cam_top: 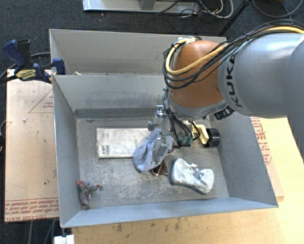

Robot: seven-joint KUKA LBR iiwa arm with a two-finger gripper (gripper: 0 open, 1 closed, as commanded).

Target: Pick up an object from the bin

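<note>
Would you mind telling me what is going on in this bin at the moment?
The arm reaches into the grey bin from the right, and its gripper is down at a crumpled blue-grey cloth near the middle of the floor. A flat white box lies just left of it, a crumpled white lump to its lower right. Whether it has gripped the cloth cannot be seen.

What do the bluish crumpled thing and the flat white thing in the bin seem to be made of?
The bluish crumpled thing looks like soft matte cloth: it lies in folds. The flat white thing seems cardboard or paper, perhaps a box: straight edges, dull face, small dark print.
</note>
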